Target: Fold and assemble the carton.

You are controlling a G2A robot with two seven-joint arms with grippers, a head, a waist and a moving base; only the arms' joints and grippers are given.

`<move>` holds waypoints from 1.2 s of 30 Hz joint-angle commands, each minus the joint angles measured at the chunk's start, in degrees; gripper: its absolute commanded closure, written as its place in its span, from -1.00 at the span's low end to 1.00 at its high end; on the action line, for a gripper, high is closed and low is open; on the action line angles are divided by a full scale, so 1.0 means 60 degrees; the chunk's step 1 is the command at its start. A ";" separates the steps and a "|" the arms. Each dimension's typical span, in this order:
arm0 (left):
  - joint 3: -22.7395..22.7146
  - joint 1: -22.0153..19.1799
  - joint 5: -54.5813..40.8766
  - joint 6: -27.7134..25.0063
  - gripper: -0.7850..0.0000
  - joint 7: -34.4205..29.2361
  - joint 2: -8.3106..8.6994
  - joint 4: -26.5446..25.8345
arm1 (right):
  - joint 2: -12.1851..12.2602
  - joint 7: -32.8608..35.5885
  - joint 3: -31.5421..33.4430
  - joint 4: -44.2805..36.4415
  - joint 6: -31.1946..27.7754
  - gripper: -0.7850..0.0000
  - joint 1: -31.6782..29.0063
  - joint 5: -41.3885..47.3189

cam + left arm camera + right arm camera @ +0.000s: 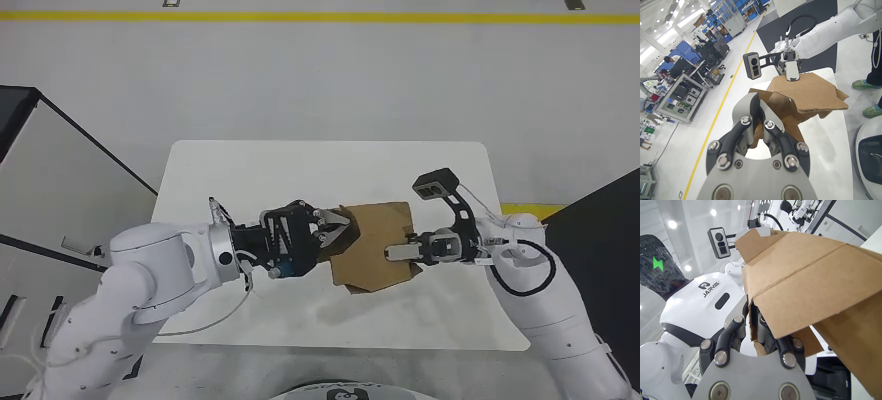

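- Carton (375,255) in top view: partly opened over the white table (250,170), held between left gripper (335,232) and right gripper (398,251). Pushing evenly from both ends should square it.
- Left wrist view: left jaws closed on a near flap (763,95); right jaws pinch the far edge.
- Right wrist view adds the score line (800,269), right jaws shut on a corner wall.

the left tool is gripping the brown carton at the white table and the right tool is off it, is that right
Not quite: the right tool is not off it. It grips the carton too, at the end opposite the left tool. The left wrist view shows its finger clamped over the carton's far edge. The rest holds.
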 commanded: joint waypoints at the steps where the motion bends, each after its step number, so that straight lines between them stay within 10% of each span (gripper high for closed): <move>1: 0.0057 -0.0047 -0.0010 0.0018 1.00 -0.0012 -0.0008 0.0000 | 0.0004 -0.0001 0.0003 -0.0022 0.0018 1.00 0.0003 -0.0081; 36: 0.0023 -0.0035 -0.0282 0.0402 1.00 -0.0179 -0.0028 0.0001 | -0.0002 -0.0397 0.0146 0.0426 0.0307 1.00 -0.0076 0.0400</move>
